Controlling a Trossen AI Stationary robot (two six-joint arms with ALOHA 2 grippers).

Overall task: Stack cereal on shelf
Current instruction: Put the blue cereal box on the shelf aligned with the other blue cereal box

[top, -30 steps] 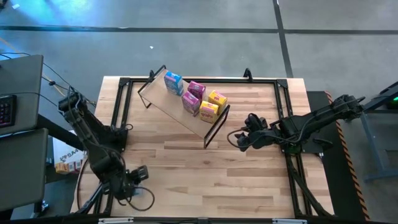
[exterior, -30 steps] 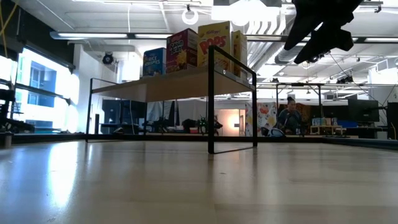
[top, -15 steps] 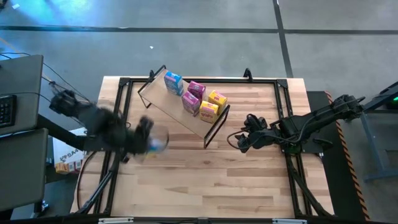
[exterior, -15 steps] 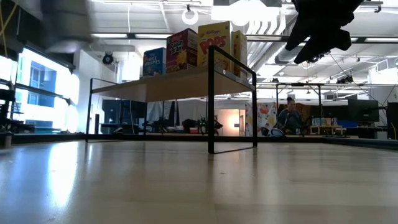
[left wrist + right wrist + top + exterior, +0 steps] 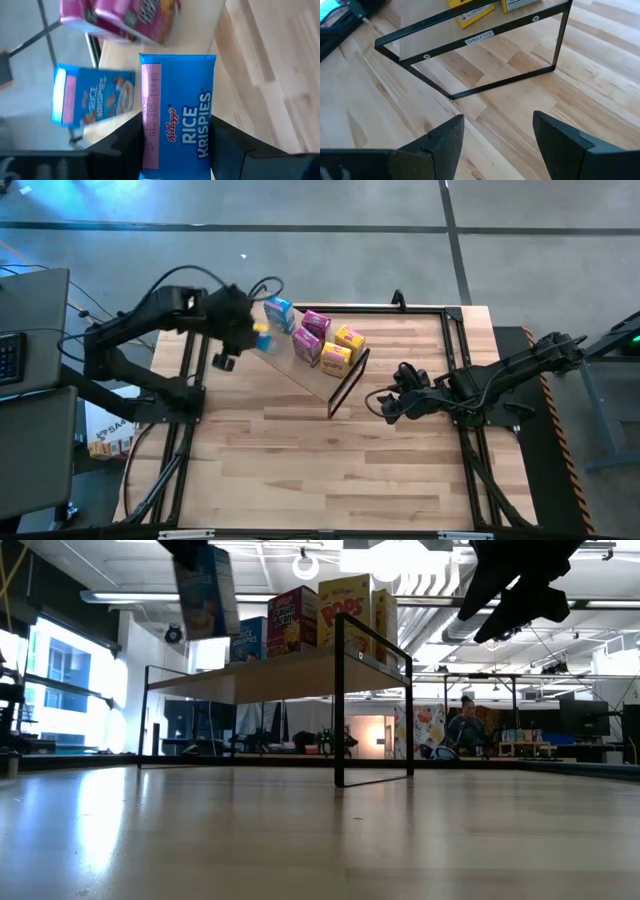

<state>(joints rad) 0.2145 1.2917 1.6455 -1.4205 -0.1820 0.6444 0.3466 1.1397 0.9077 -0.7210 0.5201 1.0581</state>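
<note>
My left gripper [image 5: 252,340] is shut on a light blue cereal box [image 5: 177,117], high over the left end of the shelf [image 5: 290,358]. The shelf is a light plywood board on a black wire frame that stands slantwise on the far part of the table. On it stand another light blue box [image 5: 279,313], two magenta boxes [image 5: 312,335] and two yellow boxes [image 5: 342,348]. My right gripper [image 5: 385,408] hangs open and empty to the right of the shelf's near end, above the table. My left gripper pinches the light blue box between its two fingers, one on each of two opposite sides [image 5: 147,145]. In the low view the fingers come from above onto the box's upper end [image 5: 195,555]. The box hangs below them, a little tilted, clear of shelf and table.
A black frame [image 5: 455,360] runs along the table's edges. The shelf's end frame [image 5: 480,55] stands close in front of my right gripper. Bare tabletop [image 5: 320,470] lies on the near side of the shelf. A person [image 5: 465,730] is in the room behind.
My left gripper has swung from the table's near left corner up and toward the far edge, carrying the light blue box, and now hangs over the shelf's left end. The box has risen into the low view.
</note>
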